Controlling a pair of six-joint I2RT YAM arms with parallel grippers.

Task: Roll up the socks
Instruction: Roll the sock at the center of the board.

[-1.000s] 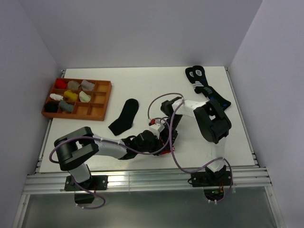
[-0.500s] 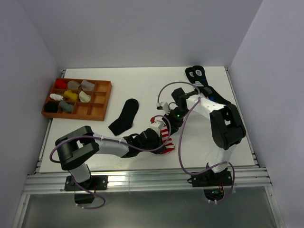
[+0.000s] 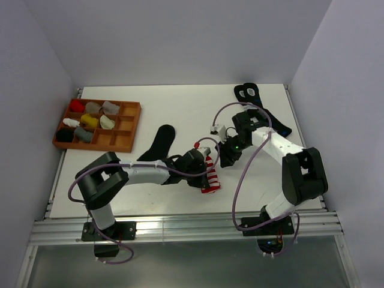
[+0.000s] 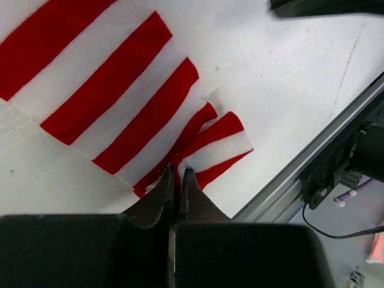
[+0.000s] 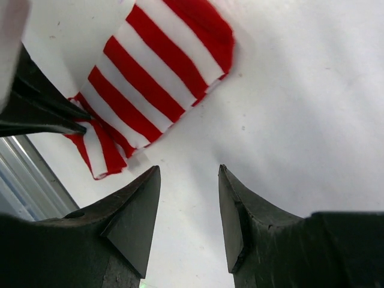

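Note:
The red-and-white striped sock (image 3: 210,177) lies flat on the white table near the front edge, one end doubled over. My left gripper (image 3: 203,173) is shut on that folded end (image 4: 207,147), its fingertips (image 4: 178,174) pinching the fabric. My right gripper (image 3: 225,157) hovers just right of the sock, open and holding nothing (image 5: 189,171). In the right wrist view the striped sock (image 5: 159,72) shows ahead, with the left fingers (image 5: 42,111) on its corner. The black sock (image 3: 163,135) lies further back, its lower part hidden by my left arm.
A brown compartment tray (image 3: 127,139) with small sock bundles stands at the back left. Dark socks with white rings (image 3: 251,96) lie at the back right. The metal rail (image 4: 312,162) along the table's front edge runs close to the striped sock.
My right gripper has let go, opened and drawn back to the right, off the striped sock. My left gripper has swung back a little, still pinching the sock, which now shows uncovered.

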